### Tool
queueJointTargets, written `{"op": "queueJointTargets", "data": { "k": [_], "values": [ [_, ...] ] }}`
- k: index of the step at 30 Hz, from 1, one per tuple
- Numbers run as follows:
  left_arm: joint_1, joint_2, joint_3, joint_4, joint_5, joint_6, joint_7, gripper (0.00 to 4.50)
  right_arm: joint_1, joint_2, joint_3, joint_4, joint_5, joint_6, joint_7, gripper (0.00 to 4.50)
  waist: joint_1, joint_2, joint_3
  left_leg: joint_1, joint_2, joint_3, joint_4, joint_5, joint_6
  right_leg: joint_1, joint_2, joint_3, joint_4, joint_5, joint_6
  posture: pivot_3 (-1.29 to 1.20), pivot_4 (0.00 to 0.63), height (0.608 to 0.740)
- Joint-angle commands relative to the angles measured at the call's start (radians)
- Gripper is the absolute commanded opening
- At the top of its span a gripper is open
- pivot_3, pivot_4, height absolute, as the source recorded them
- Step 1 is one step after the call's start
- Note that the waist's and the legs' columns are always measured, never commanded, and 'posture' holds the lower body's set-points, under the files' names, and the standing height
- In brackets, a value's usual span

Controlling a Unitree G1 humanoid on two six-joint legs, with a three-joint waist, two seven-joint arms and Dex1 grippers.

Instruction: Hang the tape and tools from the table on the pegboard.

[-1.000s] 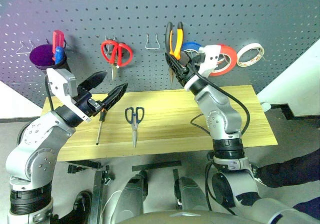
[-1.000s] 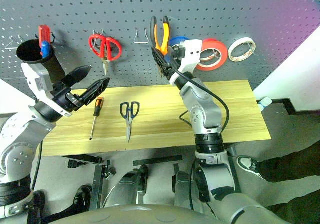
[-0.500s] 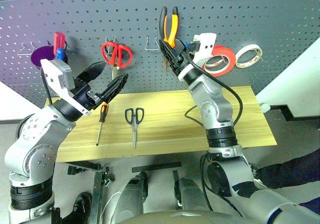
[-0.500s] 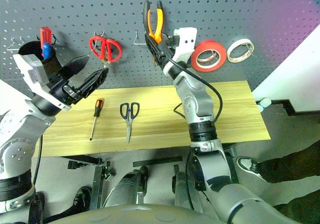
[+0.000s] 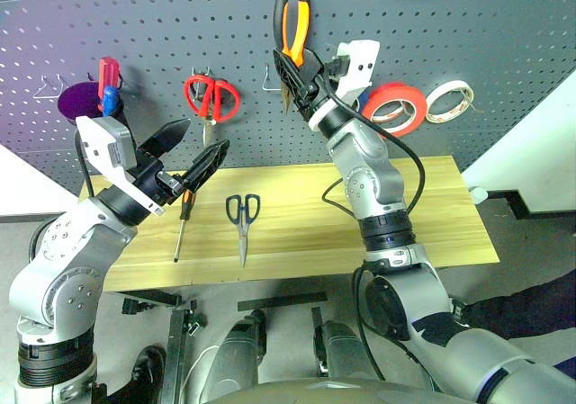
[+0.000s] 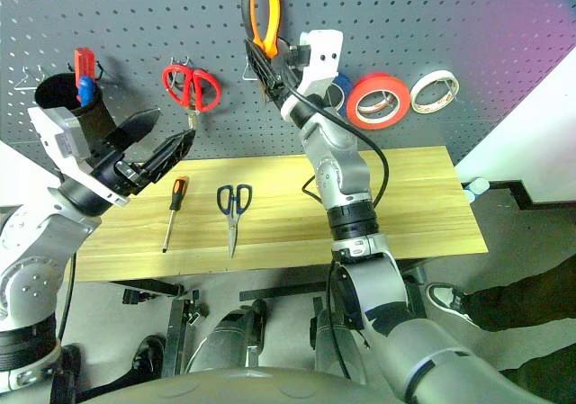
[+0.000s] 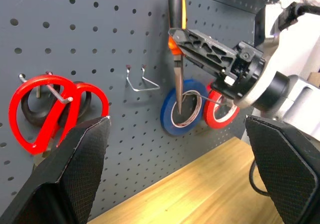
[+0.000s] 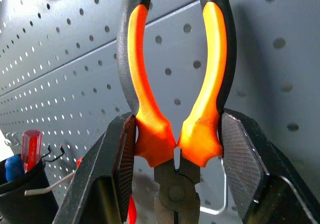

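On the left, the left gripper (image 5: 193,148) hangs spread wide and empty above the table (image 5: 450,233), just over the screwdriver (image 5: 180,224). The screwdriver lies flat on the wood with the blue-handled scissors (image 5: 241,219) just beside it; both wait to be hung. The screwdriver looks light and stiff, and its rubbery handle seems the sensible place to take it. The scissors would likely pivot if pinched by one loop, so a hold near the hinge looks safer.

At the middle, the right gripper (image 5: 295,74) is clamped on the pliers (image 5: 292,26) at the base of the handles, handles up and nose down, close against the pegboard (image 5: 468,26) by an empty wire hook (image 5: 273,80). The pliers look heavy and rigid, and their splayed handles should straddle a hook.

To the right, the red tape (image 5: 394,108) already hangs on the board.

The left wrist view shows a blue roll (image 7: 182,113) behind the pliers' nose, which the head views largely hide. The right wrist view shows both pads pressing squarely on the orange grips.
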Motion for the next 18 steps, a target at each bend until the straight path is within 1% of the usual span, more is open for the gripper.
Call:
{"op": "queueJointTargets", "data": {
  "k": [1,14,18],
  "values": [
    [0.004,0.0,0.008,-0.041,-0.013,-0.008,0.004,4.5,-0.08,0.009,-0.017,0.008,0.008,-0.055,0.008,2.11,0.0,0.0,0.0,0.0,0.0,0.0,0.0,0.0,0.0,0.0,0.0,0.0,0.0,0.0,0.0,0.08,0.184,0.74],
    [0.017,-0.005,0.003,-0.058,-0.018,-0.003,0.014,4.5,-0.167,0.031,-0.025,0.136,0.008,-0.138,0.023,2.11,0.0,0.0,0.0,0.0,0.0,0.0,0.0,0.0,0.0,0.0,0.0,0.0,0.001,0.0,0.0,0.1,0.197,0.74],
    [0.02,-0.003,0.007,-0.061,-0.022,0.0,0.018,4.5,-0.191,0.029,-0.032,0.202,0.002,-0.173,0.031,2.11,-0.001,0.0,0.0,0.001,0.0,0.0,0.0,0.0,0.0,0.0,0.0,0.0,0.002,0.0,0.0,0.1,0.203,0.74]
  ]
}}
